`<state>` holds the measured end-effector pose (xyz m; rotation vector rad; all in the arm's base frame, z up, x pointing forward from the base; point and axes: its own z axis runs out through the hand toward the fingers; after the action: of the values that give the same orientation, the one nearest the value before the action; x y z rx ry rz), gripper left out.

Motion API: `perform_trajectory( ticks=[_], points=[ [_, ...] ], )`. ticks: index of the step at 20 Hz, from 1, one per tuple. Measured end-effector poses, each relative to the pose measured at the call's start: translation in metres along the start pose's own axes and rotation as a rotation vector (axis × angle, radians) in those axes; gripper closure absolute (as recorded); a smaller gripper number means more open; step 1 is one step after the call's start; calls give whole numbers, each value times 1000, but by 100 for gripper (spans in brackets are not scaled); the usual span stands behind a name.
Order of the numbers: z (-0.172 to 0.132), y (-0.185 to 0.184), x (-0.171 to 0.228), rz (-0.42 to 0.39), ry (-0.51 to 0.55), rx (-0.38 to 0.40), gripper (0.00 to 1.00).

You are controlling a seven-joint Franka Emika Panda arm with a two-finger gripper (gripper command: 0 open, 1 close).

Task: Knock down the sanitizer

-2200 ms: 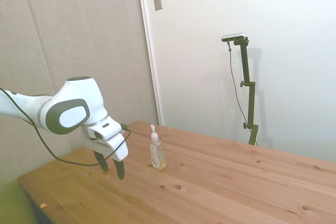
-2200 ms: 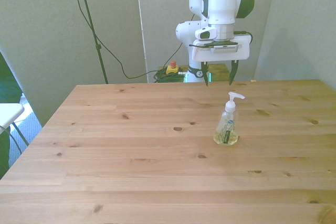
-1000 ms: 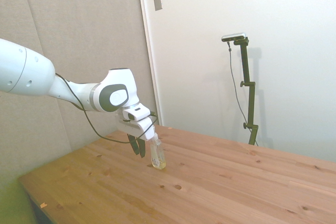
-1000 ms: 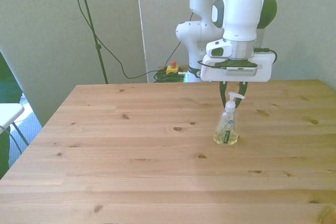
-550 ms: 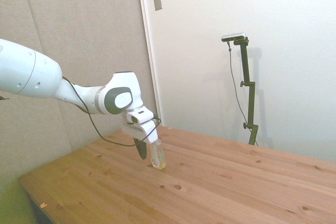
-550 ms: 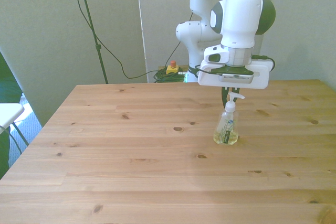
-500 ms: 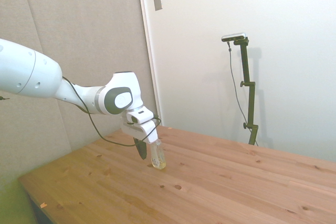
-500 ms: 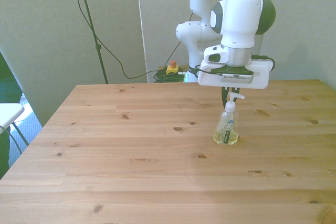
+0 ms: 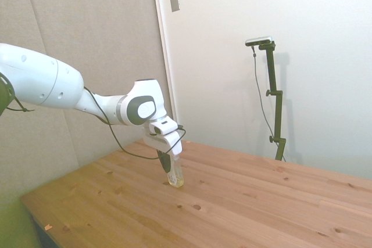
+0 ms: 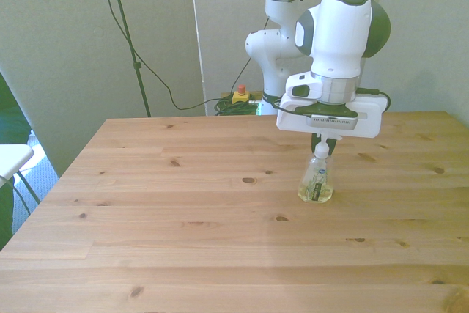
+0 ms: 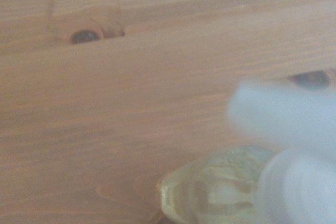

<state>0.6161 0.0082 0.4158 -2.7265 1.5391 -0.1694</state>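
The sanitizer [image 10: 316,181] is a small clear pump bottle with yellowish liquid at its bottom, standing on the wooden table [image 10: 183,218] toward the front view's right. In the side view the sanitizer [image 9: 175,177] looks upright or slightly tilted. My gripper [image 10: 323,142] is shut and sits right at the bottle's white pump, on the side toward the far edge. From the side, the gripper [image 9: 167,166] presses against the bottle's upper part, and the hand hides the pump. The wrist view shows the blurred sanitizer [image 11: 220,192] close below.
A red button [image 10: 239,91] sits on a stand by the robot's base beyond the table's far edge. A white object [image 10: 9,160] pokes in at the front view's left. Bare table boards spread around the bottle on all sides.
The gripper has come forward from the far edge to the bottle, shut its fingers, and moved down against the pump. The bottle still stands on the same spot.
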Motion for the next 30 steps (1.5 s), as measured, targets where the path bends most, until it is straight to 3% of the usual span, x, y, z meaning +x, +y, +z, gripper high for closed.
perform_trajectory(
  ticks=[8,15,16,30],
  points=[
    [-13,-27,39,49,35,32,100],
    [-5,-39,82,110,65,42,100],
    [-4,-41,86,115,68,45,0],
    [-7,-45,78,96,30,37,0]
  ],
)
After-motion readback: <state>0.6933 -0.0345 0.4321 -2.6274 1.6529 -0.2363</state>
